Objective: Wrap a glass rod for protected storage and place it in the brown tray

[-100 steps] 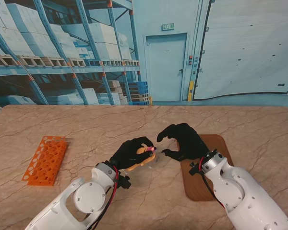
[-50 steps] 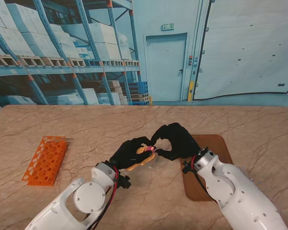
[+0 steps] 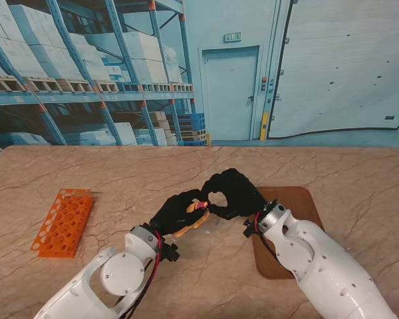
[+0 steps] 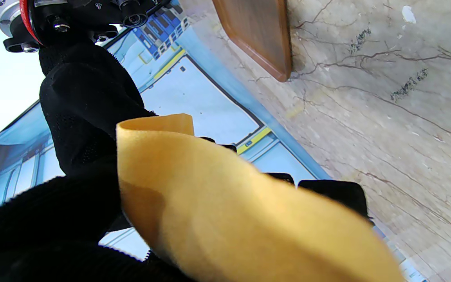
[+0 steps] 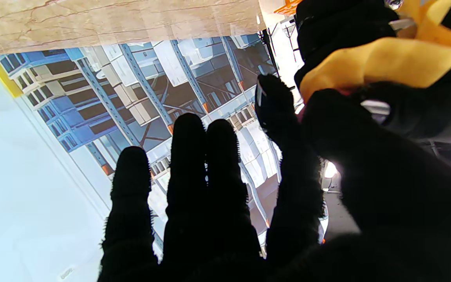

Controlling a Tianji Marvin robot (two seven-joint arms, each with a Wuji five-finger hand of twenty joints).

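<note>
On the marble table (image 3: 120, 173), the left hand (image 3: 176, 212) holds a yellow cloth (image 3: 194, 222) (rod hidden inside). The right hand (image 3: 229, 193) pinches its tip. The brown tray (image 3: 306, 199) and orange rack (image 3: 63, 221) sit apart.

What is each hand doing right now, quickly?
Left hand: shut on the yellow soft wrapping cloth.
Right hand: thumb and forefinger at the cloth's end; grip cannot be told.
</note>
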